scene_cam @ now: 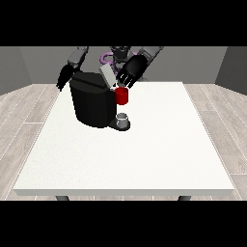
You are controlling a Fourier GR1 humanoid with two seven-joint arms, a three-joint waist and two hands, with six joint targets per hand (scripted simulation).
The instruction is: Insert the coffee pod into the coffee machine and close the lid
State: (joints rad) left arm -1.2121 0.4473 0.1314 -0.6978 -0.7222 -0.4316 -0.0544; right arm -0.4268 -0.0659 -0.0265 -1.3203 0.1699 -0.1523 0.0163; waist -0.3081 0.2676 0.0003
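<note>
Inspection was made from the front view, proceeding from the left side to the right.

The hand at the view's left (pixel 63 78) hung at about ten o'clock from the coffee machine (pixel 92 103), just beside the machine's upper left corner, over the far left edge of the white table (pixel 144 154). Its fingers pointed downward; whether they were spread or curled could not be determined, and nothing was seen in its hold.

The coffee machine, a black block, stood on the far left part of the table. Its lid (pixel 107 76), a pale grey flap, was raised and tilted at the machine's top right corner, so the lid was not closed.

A red thing at the machine (pixel 122 95) sat at three o'clock from the machine's upper body, touching its right face. Below it, at about six o'clock from the red thing, a grey thing (pixel 123 118) rested on the machine's dark base plate; whether this was the coffee pod could not be told.

The hand at the view's right (pixel 130 71) was at twelve o'clock from the red thing, just above it and just beside the raised lid. Its fingers curled downward towards the red thing; whether they held anything could not be told.
</note>
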